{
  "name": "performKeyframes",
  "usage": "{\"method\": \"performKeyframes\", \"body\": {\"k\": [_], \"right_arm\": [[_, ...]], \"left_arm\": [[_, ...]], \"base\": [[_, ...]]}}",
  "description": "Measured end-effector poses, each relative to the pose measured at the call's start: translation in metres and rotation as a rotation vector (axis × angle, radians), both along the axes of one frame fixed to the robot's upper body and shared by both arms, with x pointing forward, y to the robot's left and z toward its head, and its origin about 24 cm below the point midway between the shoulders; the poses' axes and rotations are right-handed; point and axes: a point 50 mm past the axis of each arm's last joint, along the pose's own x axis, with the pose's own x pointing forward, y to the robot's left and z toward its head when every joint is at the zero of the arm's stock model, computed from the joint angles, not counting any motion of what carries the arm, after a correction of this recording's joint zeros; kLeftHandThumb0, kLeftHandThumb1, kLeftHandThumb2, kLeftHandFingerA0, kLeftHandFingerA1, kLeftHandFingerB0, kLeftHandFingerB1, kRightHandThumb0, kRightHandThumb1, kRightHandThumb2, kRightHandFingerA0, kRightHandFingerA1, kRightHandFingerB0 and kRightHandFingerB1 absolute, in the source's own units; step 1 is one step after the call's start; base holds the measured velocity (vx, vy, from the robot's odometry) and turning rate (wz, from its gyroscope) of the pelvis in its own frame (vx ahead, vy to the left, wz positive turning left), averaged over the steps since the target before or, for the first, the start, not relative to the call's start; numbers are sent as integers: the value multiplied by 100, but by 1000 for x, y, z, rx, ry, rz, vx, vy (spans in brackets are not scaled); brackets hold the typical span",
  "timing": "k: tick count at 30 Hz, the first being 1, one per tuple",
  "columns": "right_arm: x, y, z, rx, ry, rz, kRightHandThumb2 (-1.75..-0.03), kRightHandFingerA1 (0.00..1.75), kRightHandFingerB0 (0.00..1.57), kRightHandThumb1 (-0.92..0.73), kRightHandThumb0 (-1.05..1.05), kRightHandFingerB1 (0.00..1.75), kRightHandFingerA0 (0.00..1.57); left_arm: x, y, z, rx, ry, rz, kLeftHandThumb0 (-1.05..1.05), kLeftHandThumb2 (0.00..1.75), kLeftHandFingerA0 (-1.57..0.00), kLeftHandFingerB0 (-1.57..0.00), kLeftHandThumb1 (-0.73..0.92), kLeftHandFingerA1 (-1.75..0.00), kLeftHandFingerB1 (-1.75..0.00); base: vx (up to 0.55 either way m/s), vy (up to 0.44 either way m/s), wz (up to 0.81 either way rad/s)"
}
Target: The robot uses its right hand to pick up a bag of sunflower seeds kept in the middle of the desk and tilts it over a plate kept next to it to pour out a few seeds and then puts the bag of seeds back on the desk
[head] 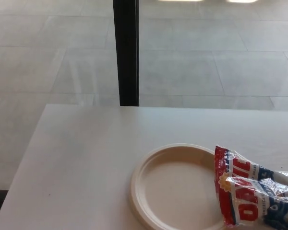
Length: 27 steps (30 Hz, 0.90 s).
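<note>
Beside the plate (pixel 149 191), seed bag (pixel 252 194) overlaps its rim (desk (pixel 77 158) bare leftward).

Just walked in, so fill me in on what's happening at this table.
Nothing is being handled right now: neither robot hand shows in the head view. A white table holds a pale plate, and no seeds can be seen on the part of it that shows. A red, white and blue seed bag sits at the plate's right edge, its left end overlapping the rim, crumpled and cut off by the picture's border. Whether any pouring has happened cannot be told from here.
</note>
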Motion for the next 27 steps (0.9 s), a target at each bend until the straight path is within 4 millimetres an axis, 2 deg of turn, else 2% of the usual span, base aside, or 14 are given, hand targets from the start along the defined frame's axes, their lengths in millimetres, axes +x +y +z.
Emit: {"method": "performKeyframes", "body": {"k": [1,5,6,7,8,10,11,12,13,14,15,20,21,27], "right_arm": [[0,-2,2,-8,-30,-19,-61,62,0,-67,-71,52,0],[-1,-14,11,-62,-59,-23,-60,58,0,-69,-81,42,0],[-2,-18,14,-81,-58,-20,-98,29,0,-53,-93,31,1],[-2,-21,17,-97,-62,-27,-62,46,0,-65,-99,29,0],[-1,-24,19,-114,-70,-36,-103,29,0,-60,-105,30,0],[4,-32,25,-148,-101,-69,-106,21,0,-59,-105,33,0],[6,-37,28,-166,-117,-81,-106,17,0,-58,-105,33,0],[10,-42,32,-186,-136,-92,-64,0,0,-74,-105,14,0],[13,-46,35,-199,-149,-99,-84,0,0,-63,-102,18,0],[20,-53,41,-225,-174,-105,-104,24,0,-63,-105,28,0],[29,-61,49,-256,-212,-103,-101,23,0,-64,-105,21,0],[74,-88,93,-414,-452,-63,-103,15,0,-61,-105,23,0],[83,-90,101,-438,-488,-42,-105,12,0,-59,-105,28,0],[123,-93,142,-547,-672,84,-99,9,0,-61,-105,26,0]], "left_arm": [[0,1,0,-1,-13,12,-45,58,-68,-66,60,-77,-55],[-2,3,3,-6,-29,18,-46,58,-68,-66,60,-72,-53],[-3,3,3,-6,-31,19,-42,58,-70,-68,60,-78,-57],[-3,3,4,-7,-35,22,-43,58,-70,-68,60,-77,-56],[-3,3,4,-8,-41,26,-44,58,-71,-70,59,-76,-55],[-3,3,4,-10,-47,26,-47,58,-69,-67,58,-71,-52],[-3,3,4,-11,-48,27,-47,57,-70,-68,58,-73,-52],[-3,3,4,-11,-47,27,-48,58,-70,-66,58,-69,-51],[-4,3,4,-11,-46,27,-47,57,-75,-71,58,-76,-55],[-4,3,4,-12,-44,26,-46,57,-75,-70,57,-75,-54],[-3,3,4,-12,-45,26,-46,58,-71,-68,58,-74,-53],[-2,3,4,-12,-49,26,-45,58,-66,-66,59,-72,-53],[-3,3,4,-12,-51,29,-44,57,-72,-69,57,-78,-55],[-3,3,4,-13,-53,32,-45,58,-68,-64,61,-72,-52]], "base": [[0,0,0],[0,0,0],[0,0,0],[0,0,0],[0,0,0],[0,0,0],[0,0,0],[0,0,0],[0,0,0],[0,0,0],[0,0,0],[0,0,0],[0,0,0],[0,0,0]]}}
